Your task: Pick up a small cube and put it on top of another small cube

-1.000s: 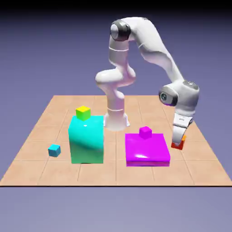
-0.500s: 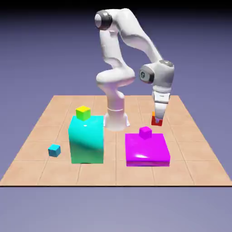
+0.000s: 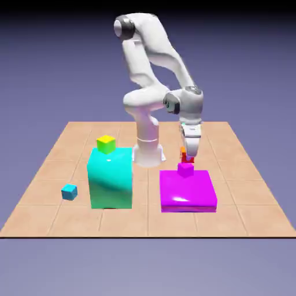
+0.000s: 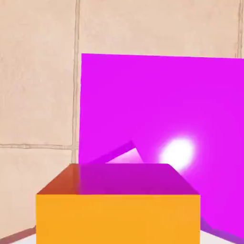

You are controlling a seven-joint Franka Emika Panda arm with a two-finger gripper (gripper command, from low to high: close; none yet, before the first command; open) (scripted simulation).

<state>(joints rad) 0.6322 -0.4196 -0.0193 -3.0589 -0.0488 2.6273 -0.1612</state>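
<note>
reader: what does the claw (image 3: 188, 154) hold?

guide: it is closed on the orange-red cube (image 4: 118, 219), which lies between the finger tips. in the exterior view this cube shows right of centre, partly hidden by the fingers, just above the bright magenta cube (image 3: 185, 169) in the frame. whether the two cubes touch cannot be told.

reader: and the larger pieces?

guide: the flat magenta block (image 3: 188, 188) lies on the tiled table (image 3: 248, 214), right of centre and lower in the frame, with the bright magenta cube at its upper edge. the tall teal block (image 3: 110, 179) stands left of centre, and the yellow-green cube (image 3: 106, 144) shows at its top edge. the blue cube (image 3: 69, 192) sits farther left, on the table. the white arm (image 3: 153, 40) rises at upper centre and bends down toward the exterior view's right.

reader: how does the hand view compare?

guide: the orange-red cube fills the bottom middle, its nearer face orange and its farther face shaded from red to purple. just above that face, a pale pink corner of the bright magenta cube peeks out. the flat magenta block spreads across the right, with a white glare spot; pale tiles show at left and along the top.
</note>
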